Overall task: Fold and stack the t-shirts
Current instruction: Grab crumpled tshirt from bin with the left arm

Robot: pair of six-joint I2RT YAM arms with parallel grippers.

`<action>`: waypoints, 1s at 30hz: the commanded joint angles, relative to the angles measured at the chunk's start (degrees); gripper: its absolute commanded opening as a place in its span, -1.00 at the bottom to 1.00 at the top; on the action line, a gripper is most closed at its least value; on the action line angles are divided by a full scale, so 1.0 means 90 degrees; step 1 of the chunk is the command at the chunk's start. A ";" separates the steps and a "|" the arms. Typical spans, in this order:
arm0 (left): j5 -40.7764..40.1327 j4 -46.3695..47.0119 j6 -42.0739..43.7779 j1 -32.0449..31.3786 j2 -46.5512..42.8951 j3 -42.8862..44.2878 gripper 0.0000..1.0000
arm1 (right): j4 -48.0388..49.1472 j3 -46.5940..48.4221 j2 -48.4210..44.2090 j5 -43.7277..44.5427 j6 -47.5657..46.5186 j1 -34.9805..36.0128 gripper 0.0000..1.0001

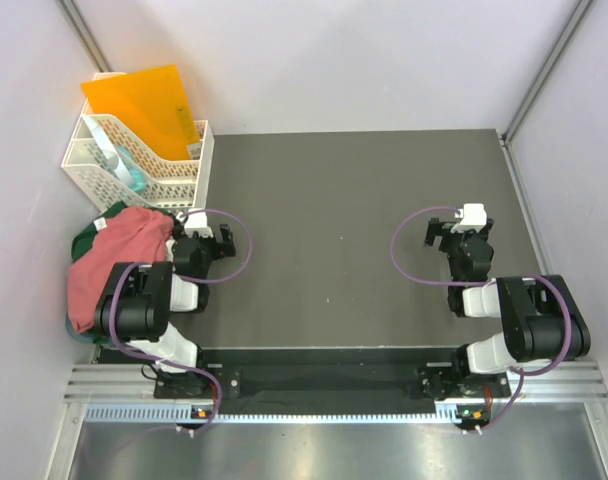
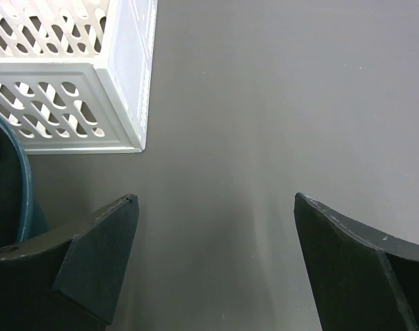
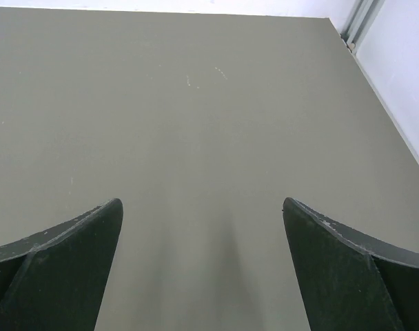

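We found the salmon-pink t-shirt point(image 1: 119, 255) heaped over the dark green t-shirt point(image 1: 87, 240), both unfolded, close on the left of the left gripper point(image 2: 215, 198) and slightly behind it. That gripper stood spread wide and empty above the table point(image 2: 264, 103), the white basket point(image 2: 123, 76) ahead to its left. The right gripper point(image 3: 202, 201) was likewise parted and empty, the shirts well off to its left. We judged the pink shirt best pinched at a hem, not mid-bundle, then drawn out flat.

dark grey table point(image 1: 354, 200); pale walls point(image 1: 334, 60); metal corner posts point(image 1: 545, 70)
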 commanded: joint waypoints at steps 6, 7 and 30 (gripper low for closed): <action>-0.0173 0.0392 0.0063 0.0019 -0.0018 0.0079 0.98 | 0.0240 0.0173 0.0018 -0.0083 0.0097 -0.0112 0.99; -0.0183 0.0373 0.0063 0.0019 -0.0008 0.0089 0.98 | 0.0240 0.0182 0.0018 -0.0083 0.0097 -0.0102 0.99; 0.2394 -0.4444 0.1447 0.0038 -0.3415 0.1786 0.98 | -0.7390 0.3733 -0.1730 -0.3657 -0.2496 -0.0093 0.99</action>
